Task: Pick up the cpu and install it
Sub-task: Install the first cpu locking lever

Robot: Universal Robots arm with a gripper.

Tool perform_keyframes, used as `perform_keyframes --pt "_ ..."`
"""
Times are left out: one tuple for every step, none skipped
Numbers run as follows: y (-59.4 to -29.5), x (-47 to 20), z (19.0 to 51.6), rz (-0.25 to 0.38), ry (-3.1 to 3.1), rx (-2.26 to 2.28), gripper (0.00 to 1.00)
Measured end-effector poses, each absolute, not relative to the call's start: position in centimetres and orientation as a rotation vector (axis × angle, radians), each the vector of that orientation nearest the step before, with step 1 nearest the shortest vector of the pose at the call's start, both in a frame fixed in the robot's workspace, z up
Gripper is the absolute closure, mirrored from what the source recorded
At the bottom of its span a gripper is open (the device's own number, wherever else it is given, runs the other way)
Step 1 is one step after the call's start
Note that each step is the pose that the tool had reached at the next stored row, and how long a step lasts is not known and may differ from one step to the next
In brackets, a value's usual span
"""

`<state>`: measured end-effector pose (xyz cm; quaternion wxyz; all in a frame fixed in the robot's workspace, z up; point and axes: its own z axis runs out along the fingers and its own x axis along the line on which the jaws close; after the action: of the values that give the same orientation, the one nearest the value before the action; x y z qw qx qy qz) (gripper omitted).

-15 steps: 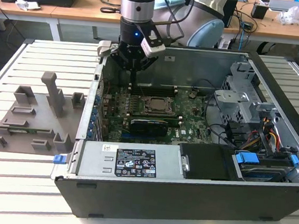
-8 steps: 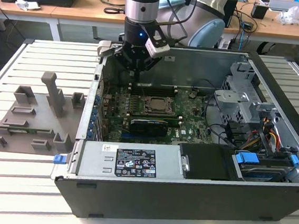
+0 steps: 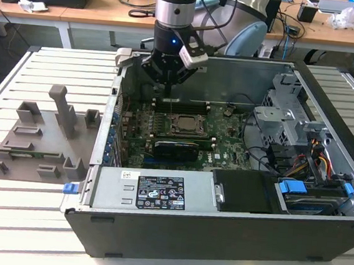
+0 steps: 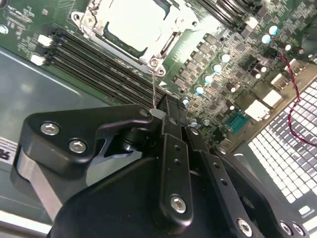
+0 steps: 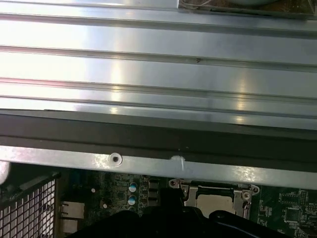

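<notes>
The cpu (image 4: 131,25) is sitting flat in the motherboard socket (image 3: 184,124), its pale metal top showing in the second wrist view inside the silver retention frame (image 4: 163,47). It is presenting as a light, rigid, smooth plate, judged fragile on its underside; any hold belongs on opposite edges, squarely. The gripper (image 3: 167,80) is hanging above the board (image 4: 233,69), just beyond the socket's far side in the exterior view. Its fingers (image 4: 171,124) are lying pressed together, pinching nothing. A thin latch wire (image 4: 154,87) is standing between fingertips and frame. The grey fixture tray (image 3: 35,138) is resting well apart, outside the open computer case (image 3: 217,236).
</notes>
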<state>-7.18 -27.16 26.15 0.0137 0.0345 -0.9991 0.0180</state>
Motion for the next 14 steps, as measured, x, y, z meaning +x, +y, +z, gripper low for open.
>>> perform_keyframes --pt "-27.2 -7.0 26.2 0.056 -3.112 0.108 0.89" --pt "-27.2 -6.8 26.2 0.056 -3.112 0.108 0.89" --pt "-27.2 -6.7 26.2 0.056 -3.112 0.108 0.89" --pt "-27.2 -6.5 26.2 0.056 -3.111 0.108 0.89" --pt "-27.2 -6.4 26.2 0.056 -3.111 0.108 0.89" --pt "-27.2 -6.2 26.2 0.056 -3.111 0.107 0.89" --pt "-27.2 -6.0 26.2 0.056 -3.111 0.107 0.89" --pt "-27.2 -5.9 26.2 0.056 -3.111 0.108 0.89" --pt "-27.2 -5.8 26.2 0.056 -3.111 0.108 0.89" --pt "-27.2 -5.6 26.1 0.056 -3.111 0.108 0.89" --pt "-27.2 -5.5 26.2 0.056 -3.111 0.108 0.89" --pt "-27.2 -5.4 26.2 0.056 -3.111 0.108 0.89" --pt "-27.2 -5.3 26.0 0.056 -3.11 0.107 0.89" --pt "-27.2 -5.3 25.9 0.056 -3.11 0.108 0.89"
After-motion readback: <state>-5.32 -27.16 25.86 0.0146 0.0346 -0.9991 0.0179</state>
